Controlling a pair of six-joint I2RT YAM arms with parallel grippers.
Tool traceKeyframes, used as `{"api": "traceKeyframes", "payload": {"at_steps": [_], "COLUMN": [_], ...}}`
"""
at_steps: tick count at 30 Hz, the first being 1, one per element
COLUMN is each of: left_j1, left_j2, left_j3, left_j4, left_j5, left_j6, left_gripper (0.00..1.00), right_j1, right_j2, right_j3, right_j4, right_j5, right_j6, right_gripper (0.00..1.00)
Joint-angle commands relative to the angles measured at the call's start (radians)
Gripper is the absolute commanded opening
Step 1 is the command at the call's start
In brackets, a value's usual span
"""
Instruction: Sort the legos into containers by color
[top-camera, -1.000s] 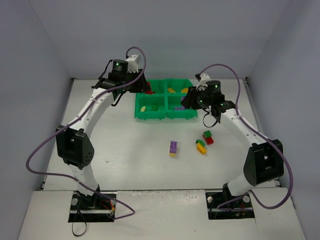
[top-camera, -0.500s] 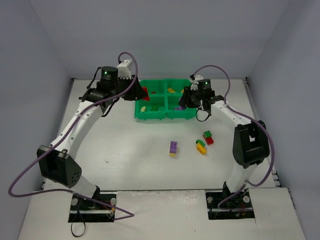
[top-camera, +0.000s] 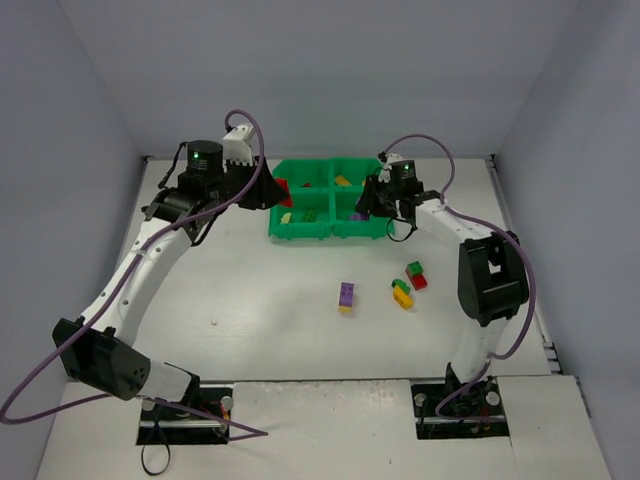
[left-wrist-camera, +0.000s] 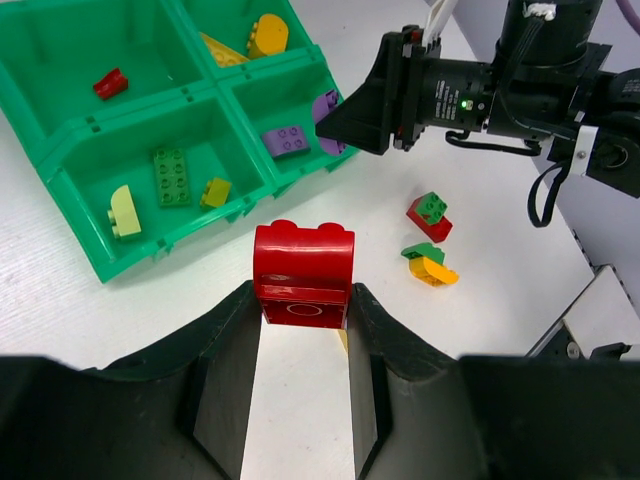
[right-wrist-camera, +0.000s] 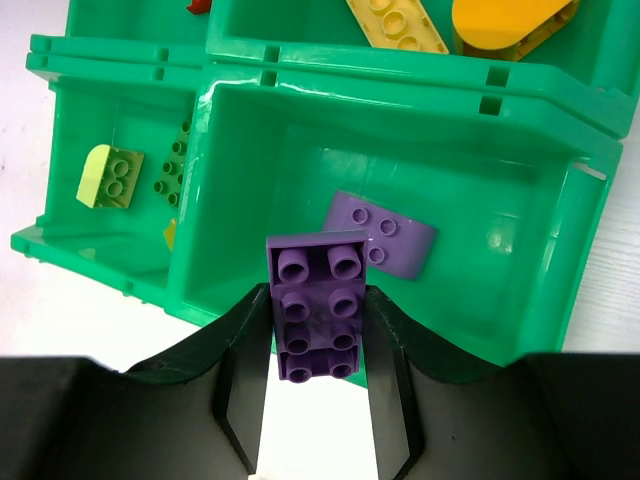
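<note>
Left end effector (left-wrist-camera: 302, 312) clamping red brick (left-wrist-camera: 303, 262) between both fingers, hovering at left edge of green tray (top-camera: 300, 233). Likely target is far-left compartment, where small red piece (left-wrist-camera: 110, 83) is lying.

Right end effector (right-wrist-camera: 318, 345) gripping purple brick (right-wrist-camera: 320, 285), hanging over near-right compartment, where purple plate (right-wrist-camera: 380, 235) is resting. Colours matching, so release probably coming next.

Purple-yellow stack (top-camera: 346, 296), green-red stack (top-camera: 415, 275) and green-yellow stack (top-camera: 402, 293) waiting on bench (top-camera: 250, 290), probably needing splitting.

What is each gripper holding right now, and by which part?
The left gripper holds a red brick by its two opposite sides. The right gripper holds a purple brick by its long sides.
</note>
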Motion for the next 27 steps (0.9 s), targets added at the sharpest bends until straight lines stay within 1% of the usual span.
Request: {"api": "traceKeyframes", "payload": {"at_steps": [1,5,7,13,16,19,20,22,23,24,27], "left_j1": [-0.003,-0.005,-0.003,-0.003,-0.005,-0.005,-0.003,-0.003,-0.005,-0.003,-0.002], "left_j2": [-0.045,-0.068,-0.070,-0.070,-0.065,-0.064,-0.062,-0.059,-0.058,-0.055,-0.039], "left_j3": [0.011,0.003,-0.003,-0.001,0.003,0.003,0.003,0.003,0.003,0.003,0.010], "left_j4": [0.017,0.001,0.000,0.000,0.000,-0.002,-0.002,-0.002,-0.002,-0.003,0.000], "left_j5": [0.004,-0.013,-0.016,-0.019,-0.021,-0.026,-0.027,-0.027,-0.029,-0.027,-0.033], "left_j6": [0.022,0.035,0.036,0.038,0.041,0.041,0.041,0.041,0.039,0.036,0.027], "left_gripper": [0.00,0.00,0.00,0.00,0.00,0.00,0.00,0.00,0.00,0.00,0.00], "right_j1": [0.002,0.004,0.004,0.004,0.004,0.004,0.004,0.004,0.004,0.004,0.004], "right_j2": [-0.003,0.006,0.011,0.011,0.006,-0.001,-0.003,-0.004,-0.004,-0.004,-0.023], "right_j3": [0.054,0.068,0.072,0.075,0.069,0.065,0.063,0.065,0.065,0.063,0.068], "right_j4": [0.067,0.068,0.068,0.068,0.070,0.070,0.068,0.068,0.068,0.068,0.068], "right_j5": [0.015,0.017,0.011,0.020,0.022,0.023,0.026,0.026,0.028,0.028,0.026], "right_j6": [0.022,0.025,0.023,0.028,0.026,0.026,0.025,0.023,0.023,0.023,0.022], "right_gripper": [0.18,0.19,0.23,0.26,0.33,0.43,0.49,0.55,0.62,0.66,0.68]}}
